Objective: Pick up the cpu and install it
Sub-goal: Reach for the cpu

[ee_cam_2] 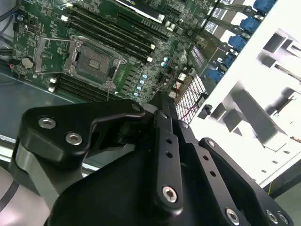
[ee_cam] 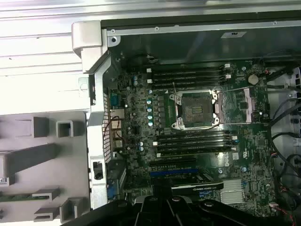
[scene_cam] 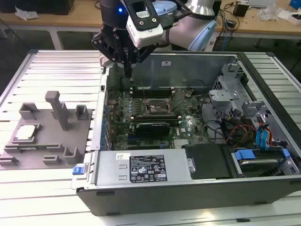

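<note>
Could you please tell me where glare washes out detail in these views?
In the second wrist view the fixture is blown out to near white; in the first wrist view the slatted table glares pale; the exterior view is evenly lit, the cpu plainly visible.

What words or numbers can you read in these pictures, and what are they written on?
Black and white label on the power supply box: print too small to read.
White sticker on the case's back wall: too small to read.
Motherboard: tiny white markings, too small to read.
Nothing can be quoted.
</note>
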`<state>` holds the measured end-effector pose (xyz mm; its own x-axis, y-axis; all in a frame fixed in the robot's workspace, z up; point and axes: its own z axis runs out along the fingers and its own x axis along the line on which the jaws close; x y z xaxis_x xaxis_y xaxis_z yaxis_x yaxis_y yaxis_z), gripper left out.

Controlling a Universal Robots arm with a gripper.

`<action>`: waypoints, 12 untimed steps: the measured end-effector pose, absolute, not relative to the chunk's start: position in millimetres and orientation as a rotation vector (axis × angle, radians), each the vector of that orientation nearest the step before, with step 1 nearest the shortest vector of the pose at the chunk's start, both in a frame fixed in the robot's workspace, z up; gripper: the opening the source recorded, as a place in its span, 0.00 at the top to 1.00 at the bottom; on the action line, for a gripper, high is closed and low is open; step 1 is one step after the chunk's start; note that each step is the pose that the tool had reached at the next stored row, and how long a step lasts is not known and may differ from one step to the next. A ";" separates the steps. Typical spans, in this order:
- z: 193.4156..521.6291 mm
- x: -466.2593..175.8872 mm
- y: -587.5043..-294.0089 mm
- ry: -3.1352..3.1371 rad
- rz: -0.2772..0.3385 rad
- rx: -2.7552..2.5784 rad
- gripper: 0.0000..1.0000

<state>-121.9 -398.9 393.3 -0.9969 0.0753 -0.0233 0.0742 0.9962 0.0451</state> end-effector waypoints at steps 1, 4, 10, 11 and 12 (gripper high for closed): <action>393.3 -121.9 -398.9 3.114 0.069 0.117 0.89; 393.3 -121.9 -398.8 3.114 0.069 0.117 0.89; 393.3 -124.3 -398.8 3.114 0.069 0.117 0.89; 393.3 -124.8 -398.8 3.114 0.069 0.117 0.89; 393.3 -125.3 -398.8 3.114 0.069 0.117 0.89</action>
<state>-125.3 -398.8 393.3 -0.9969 0.0753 -0.0233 0.0742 0.9962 0.0451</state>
